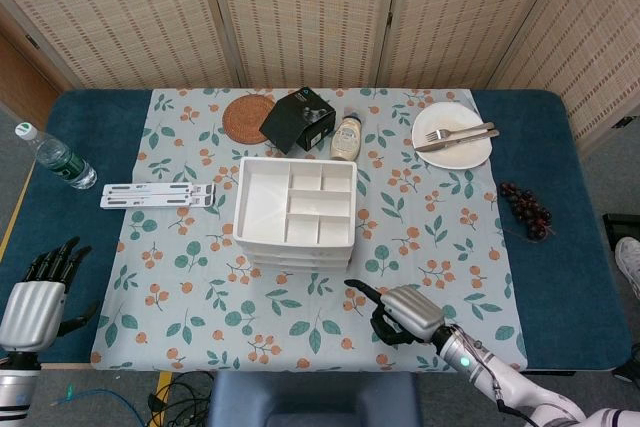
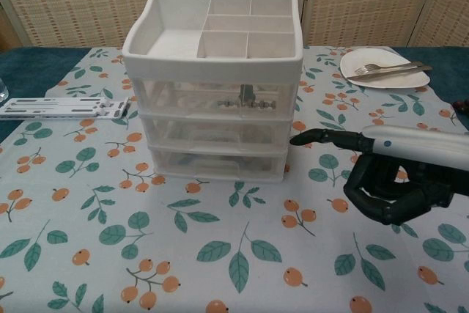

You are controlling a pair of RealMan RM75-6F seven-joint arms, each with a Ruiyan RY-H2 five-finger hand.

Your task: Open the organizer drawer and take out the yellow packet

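The white plastic organizer (image 1: 296, 212) (image 2: 214, 78) stands mid-table with three clear drawers, all closed. No yellow packet shows through the drawer fronts. My right hand (image 1: 402, 311) (image 2: 385, 177) hovers low over the cloth just front-right of the organizer, one finger pointing toward the drawers and the other fingers curled in, holding nothing. My left hand (image 1: 36, 297) rests off the table's front-left corner with fingers spread; it shows in the head view only.
A white slotted bar (image 1: 157, 194) lies left of the organizer. Behind it are a cork coaster (image 1: 247, 117), a black box (image 1: 298, 119) and a jar (image 1: 346, 137). Plate with fork (image 1: 452, 134) back right, grapes (image 1: 525, 209) right, water bottle (image 1: 52, 157) left.
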